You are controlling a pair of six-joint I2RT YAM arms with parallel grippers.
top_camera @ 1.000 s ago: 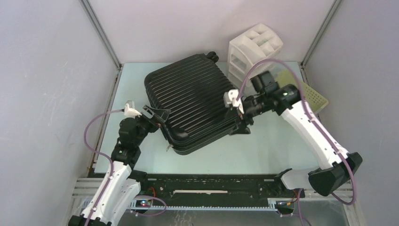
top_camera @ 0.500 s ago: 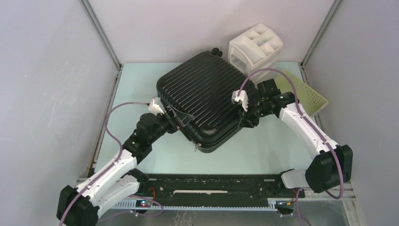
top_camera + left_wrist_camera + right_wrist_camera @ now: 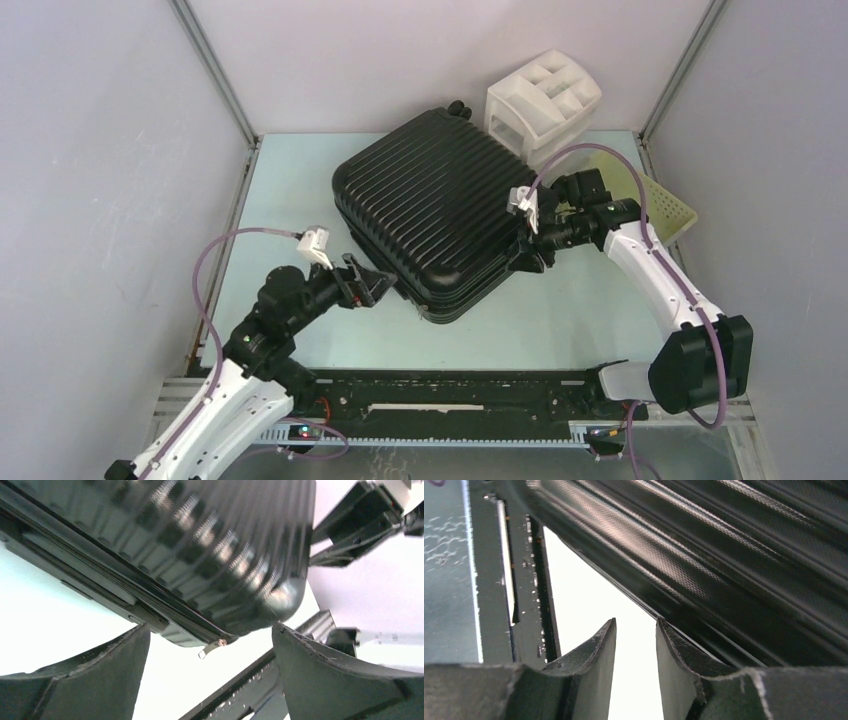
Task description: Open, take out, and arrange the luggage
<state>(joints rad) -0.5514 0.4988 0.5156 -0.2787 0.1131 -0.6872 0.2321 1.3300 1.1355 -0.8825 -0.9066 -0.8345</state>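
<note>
The luggage (image 3: 435, 205), a big black ribbed hard-shell case, lies shut and flat on the table, its wheels (image 3: 456, 108) pointing to the back. My left gripper (image 3: 382, 285) is open just off its near-left corner, touching nothing. In the left wrist view the left gripper (image 3: 211, 628) spans wide, and a small metal zipper pull (image 3: 210, 649) hangs from the luggage (image 3: 190, 545) between the fingers. My right gripper (image 3: 528, 258) sits at the case's right side. In the right wrist view the right gripper (image 3: 635, 622) shows a narrow empty gap, one finger (image 3: 674, 655) lying against the shell (image 3: 724, 565).
A white three-tier drawer organizer (image 3: 543, 100) stands at the back right, close behind the case. A pale yellow perforated basket (image 3: 660, 205) lies at the right edge behind my right arm. The black rail (image 3: 450, 395) runs along the near edge. Walls enclose three sides.
The luggage swung right and back, then stayed put. My left arm has drawn back off the case toward the near left. My right gripper's jaws narrowed and it shifted slightly right.
</note>
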